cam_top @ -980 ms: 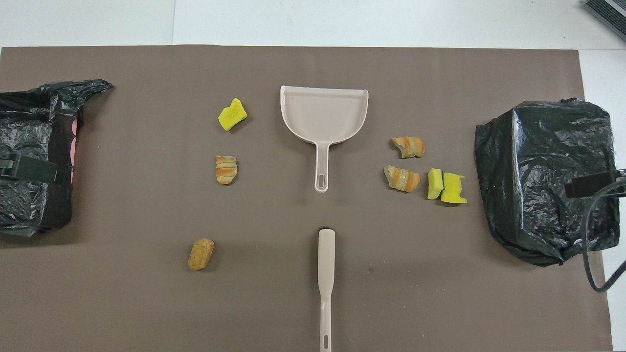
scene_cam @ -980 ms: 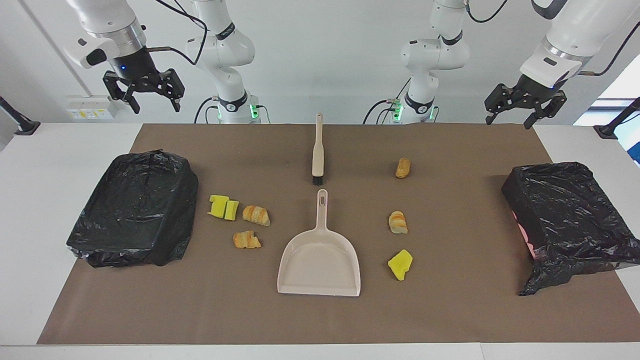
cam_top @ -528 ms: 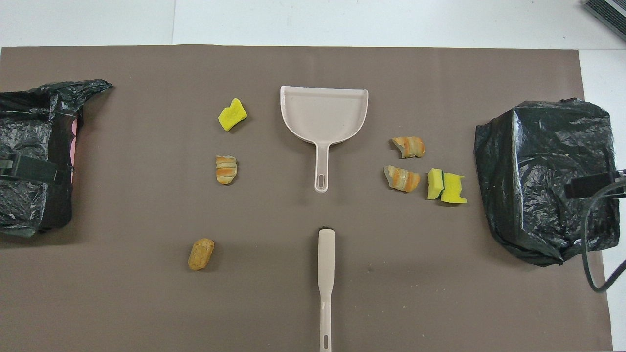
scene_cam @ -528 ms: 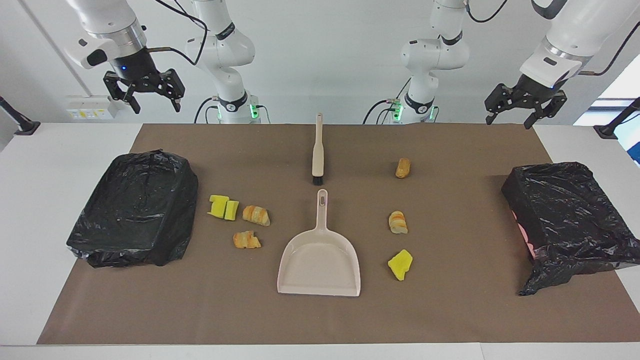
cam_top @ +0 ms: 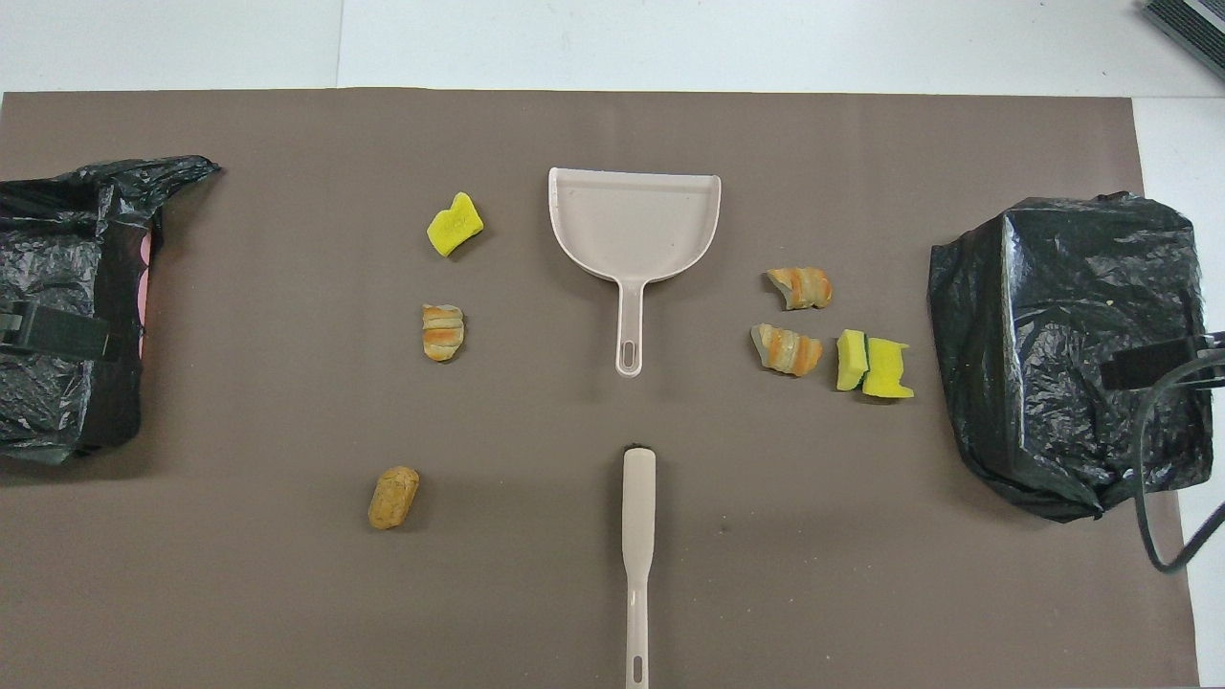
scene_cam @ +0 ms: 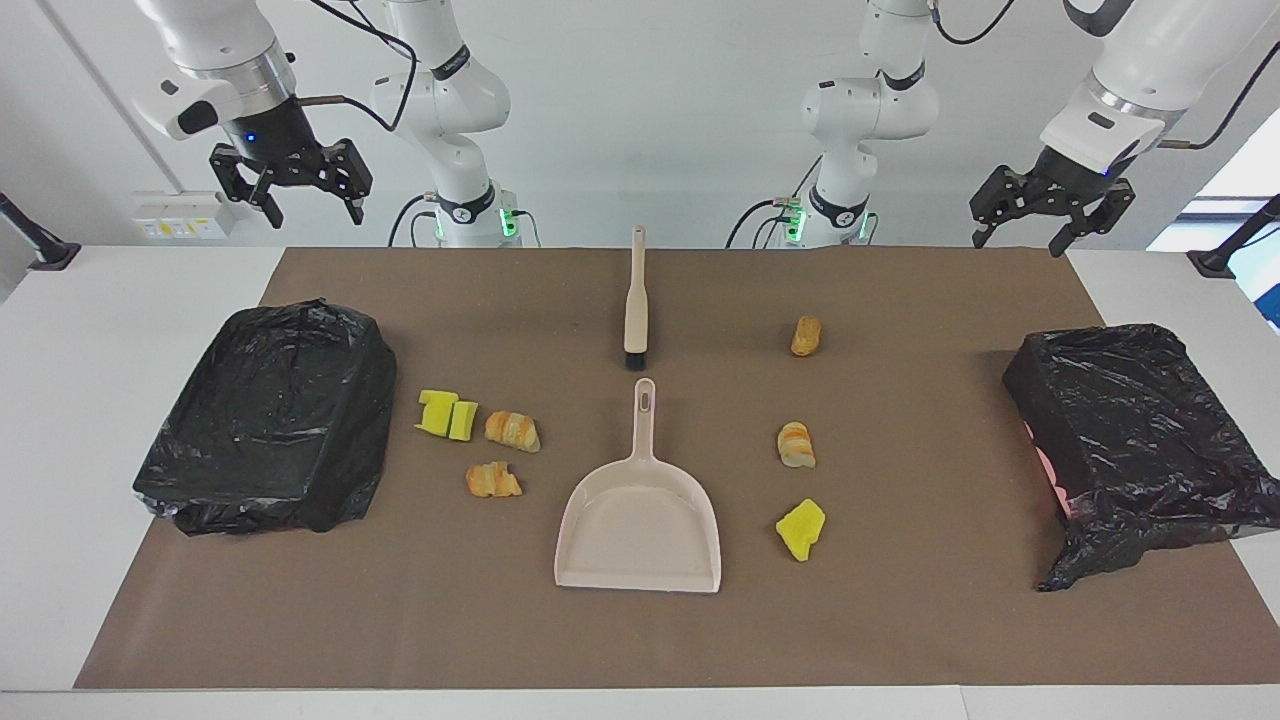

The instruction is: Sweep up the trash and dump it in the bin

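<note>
The trash lies on the brown mat in two groups. Toward the left arm's end are a yellow spongy chunk (scene_cam: 801, 528) (cam_top: 454, 224), a striped croissant piece (scene_cam: 796, 444) (cam_top: 442, 331) and a brown bread piece (scene_cam: 806, 336) (cam_top: 393, 497). Toward the right arm's end are two striped pieces (scene_cam: 512, 430) (scene_cam: 492, 480) and a yellow chunk pair (scene_cam: 447, 414) (cam_top: 873, 365). My right gripper (scene_cam: 312, 212) hangs open and empty, high over the right arm's end. My left gripper (scene_cam: 1020, 240) hangs open and empty, high over the left arm's end.
A beige dustpan (scene_cam: 640, 520) (cam_top: 634, 222) lies mid-mat, handle toward the robots. A beige brush (scene_cam: 635, 300) (cam_top: 637, 536) lies nearer the robots, bristles toward the pan. Black-bagged bins stand at the right arm's end (scene_cam: 270, 420) and the left arm's end (scene_cam: 1130, 430).
Both grippers have stayed put, still high up. Nothing on the table has moved.
</note>
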Tool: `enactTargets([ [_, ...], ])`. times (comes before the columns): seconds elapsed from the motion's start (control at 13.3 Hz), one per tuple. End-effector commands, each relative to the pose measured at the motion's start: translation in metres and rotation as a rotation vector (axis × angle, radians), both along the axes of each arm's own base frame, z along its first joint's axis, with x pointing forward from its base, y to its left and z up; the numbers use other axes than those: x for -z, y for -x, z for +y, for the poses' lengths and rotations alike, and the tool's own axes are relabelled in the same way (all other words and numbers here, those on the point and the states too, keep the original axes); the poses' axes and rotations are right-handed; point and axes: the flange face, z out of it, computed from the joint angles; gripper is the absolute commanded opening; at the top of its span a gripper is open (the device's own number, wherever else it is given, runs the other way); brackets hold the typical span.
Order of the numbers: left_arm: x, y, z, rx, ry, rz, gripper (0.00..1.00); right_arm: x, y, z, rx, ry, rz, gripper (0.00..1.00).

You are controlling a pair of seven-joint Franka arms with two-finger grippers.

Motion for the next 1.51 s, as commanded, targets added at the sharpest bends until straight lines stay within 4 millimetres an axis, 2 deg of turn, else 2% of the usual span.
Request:
enactTargets([
  [0.0, -0.003, 0.006, 0.004, -0.002, -0.009, -0.006, 1.0, 0.001, 0.008, 0.0, -0.011, 0.001, 0.001, 1.0],
  [0.45, 0.0, 0.008, 0.004, -0.008, -0.008, 0.005, 1.0, 0.002, 0.008, 0.0, -0.013, 0.001, 0.003, 1.0],
  [0.98, 0.001, 0.009, -0.01, 0.019, -0.008, -0.003, 1.0, 0.006, 0.008, 0.003, -0.019, 0.001, 0.012, 1.0],
  [1.06, 0.006, 0.011, -0.018, 0.035, -0.009, 0.004, 1.0, 0.006, 0.008, 0.003, -0.019, 0.001, 0.012, 1.0],
  [1.21, 0.017, 0.018, -0.053, 0.083, -0.009, -0.003, 1.0, 0.008, 0.006, 0.005, -0.021, 0.002, 0.01, 1.0],
  [1.43, 0.049, 0.042, -0.125, 0.111, -0.014, 0.01, 1.0, 0.018, -0.012, 0.016, -0.043, 0.001, -0.03, 1.0],
])
